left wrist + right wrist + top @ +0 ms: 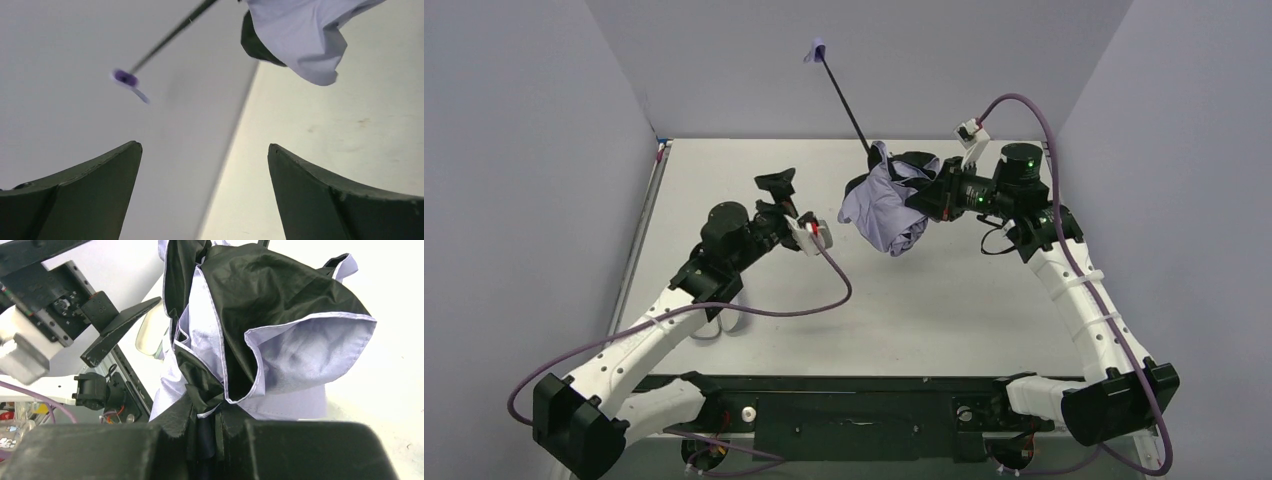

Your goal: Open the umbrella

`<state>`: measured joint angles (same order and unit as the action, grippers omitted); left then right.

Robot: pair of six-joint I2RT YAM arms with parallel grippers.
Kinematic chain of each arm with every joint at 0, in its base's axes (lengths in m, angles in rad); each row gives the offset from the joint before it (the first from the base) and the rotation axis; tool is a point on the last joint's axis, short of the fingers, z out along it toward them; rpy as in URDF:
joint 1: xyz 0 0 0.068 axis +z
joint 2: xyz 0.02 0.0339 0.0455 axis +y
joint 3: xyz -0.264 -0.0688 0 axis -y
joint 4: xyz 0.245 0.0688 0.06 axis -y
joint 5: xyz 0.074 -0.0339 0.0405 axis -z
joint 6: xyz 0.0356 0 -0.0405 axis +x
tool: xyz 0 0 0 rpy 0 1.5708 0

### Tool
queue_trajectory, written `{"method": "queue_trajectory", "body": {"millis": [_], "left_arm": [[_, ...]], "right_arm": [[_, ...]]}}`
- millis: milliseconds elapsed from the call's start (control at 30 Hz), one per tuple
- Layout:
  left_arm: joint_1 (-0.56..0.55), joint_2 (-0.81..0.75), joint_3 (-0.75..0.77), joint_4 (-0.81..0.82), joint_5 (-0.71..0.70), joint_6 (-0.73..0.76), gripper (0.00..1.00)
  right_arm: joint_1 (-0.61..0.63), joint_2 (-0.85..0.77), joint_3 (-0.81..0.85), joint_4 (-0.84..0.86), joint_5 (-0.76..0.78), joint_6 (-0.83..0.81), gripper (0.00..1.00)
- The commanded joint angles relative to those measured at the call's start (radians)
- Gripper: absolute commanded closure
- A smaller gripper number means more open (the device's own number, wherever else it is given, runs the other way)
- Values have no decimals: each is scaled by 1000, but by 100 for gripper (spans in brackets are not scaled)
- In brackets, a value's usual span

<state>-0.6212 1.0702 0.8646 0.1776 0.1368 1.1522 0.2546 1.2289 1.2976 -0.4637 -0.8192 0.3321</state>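
Note:
The umbrella hangs in the air over the table's middle, its pale lavender canopy bunched and its black lining showing. A thin black shaft rises up and to the left to the small lavender handle. My right gripper is shut on the canopy's folded fabric, and its jaws pinch black and lavender cloth. My left gripper stands open to the left of the canopy, touching nothing. Seen from the left wrist, the handle and canopy sit above the spread fingers.
Grey walls close in the white table on three sides. A small whitish pouch lies under my left arm. A purple cable loops over the table in front of the left gripper.

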Motion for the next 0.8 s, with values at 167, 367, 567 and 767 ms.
{"method": "queue_trajectory", "body": {"millis": [167, 367, 567, 767], "left_arm": [[247, 165, 332, -331, 304, -1200, 7], [384, 308, 404, 53, 574, -2004, 10], [364, 406, 455, 221, 561, -2187, 10], [333, 467, 514, 283, 577, -2266, 13]], "right_arm": [[16, -50, -1, 189, 44, -29, 100], [49, -87, -8, 184, 90, -128, 100], [104, -135, -24, 193, 134, -202, 100], [171, -161, -10, 195, 160, -227, 100]]}}
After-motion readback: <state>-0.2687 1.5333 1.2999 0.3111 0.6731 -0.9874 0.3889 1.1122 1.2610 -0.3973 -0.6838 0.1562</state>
